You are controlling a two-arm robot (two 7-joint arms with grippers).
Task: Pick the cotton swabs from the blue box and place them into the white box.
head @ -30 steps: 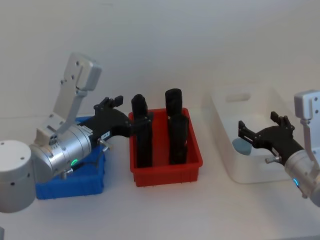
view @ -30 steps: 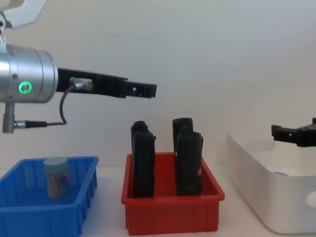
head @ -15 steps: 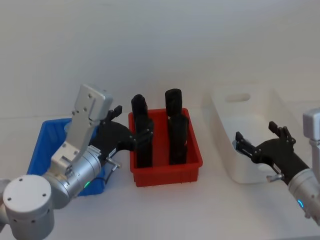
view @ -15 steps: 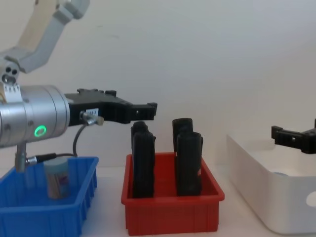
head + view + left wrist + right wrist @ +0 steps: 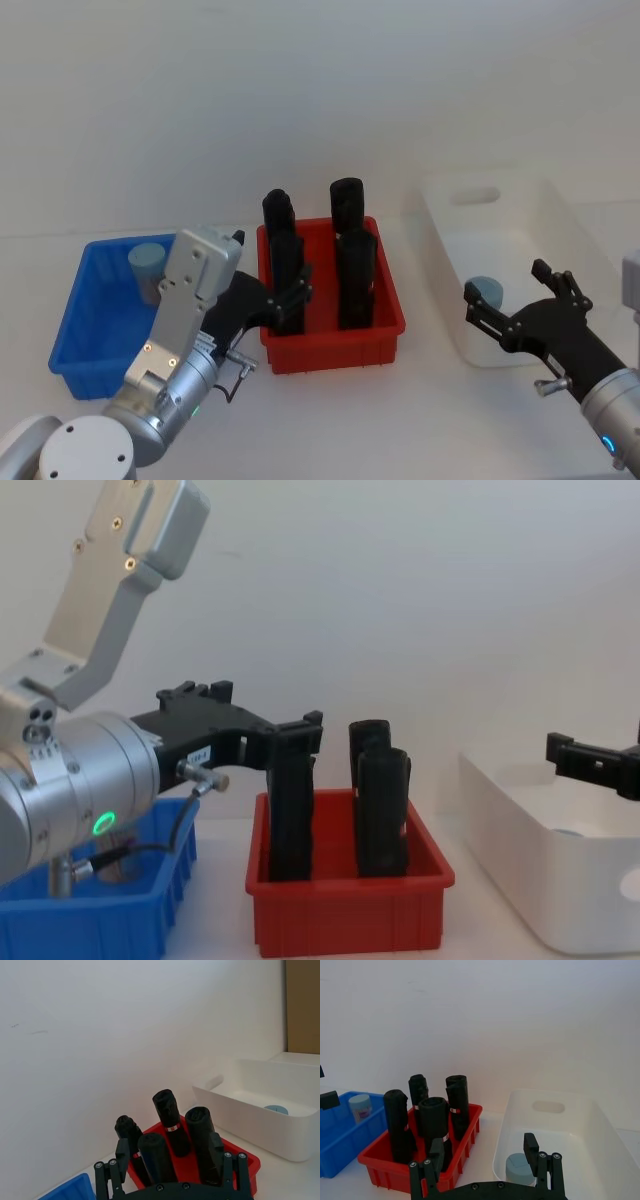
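Currently | blue box point(image 5: 68, 322): cotton swabs jar point(image 5: 148, 266) | white box point(image 5: 445, 252): second jar point(image 5: 487, 292)

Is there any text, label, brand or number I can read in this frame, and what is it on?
No text here reads clearly.
Pinkish label on the cotton swabs jar in the blue box: too small to read.
Red-and-white bands on the black upright objects: too small to read.
Small white sticker on the left tool: blurred, unreadable.
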